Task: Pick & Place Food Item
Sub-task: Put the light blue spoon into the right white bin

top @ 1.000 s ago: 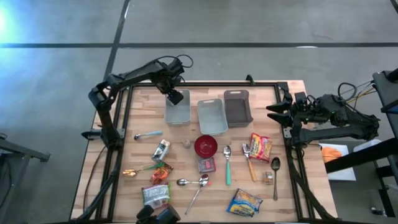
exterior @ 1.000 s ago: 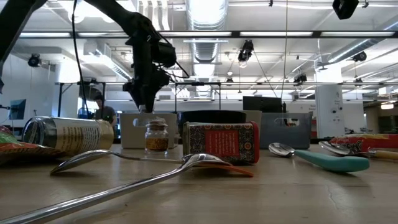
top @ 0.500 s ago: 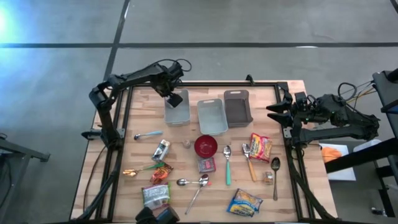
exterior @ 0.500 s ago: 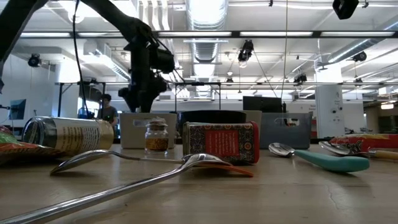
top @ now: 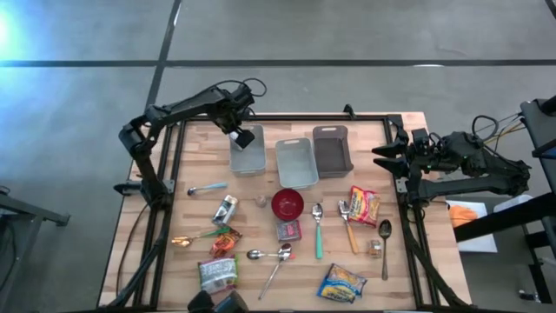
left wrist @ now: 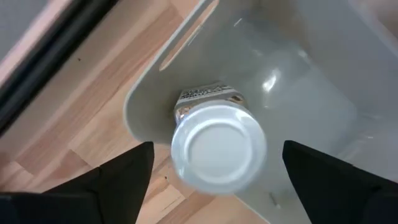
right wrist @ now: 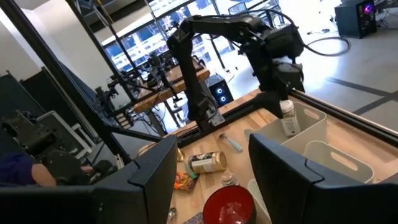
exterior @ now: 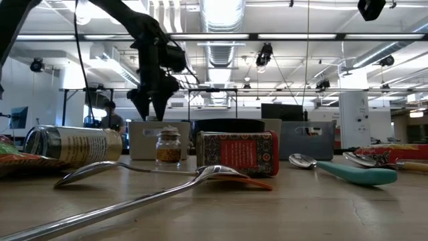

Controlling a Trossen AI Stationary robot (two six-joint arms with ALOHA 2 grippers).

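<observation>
left gripper [left wrist: 211, 168]: just spread wide, holding nothing | white-capped jar [left wrist: 217, 146] directly below, apparently freed into light bin [top: 248, 155] | placement likely done | right gripper [top: 380, 156] waits half-open, empty

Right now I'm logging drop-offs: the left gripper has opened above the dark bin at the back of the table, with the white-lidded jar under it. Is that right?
Not quite. The left gripper is open above the light grey bin, the leftmost of the three, not the dark bin. The high view shows this, and the left wrist view shows the white-lidded jar inside that light bin, free of the fingers.
</observation>
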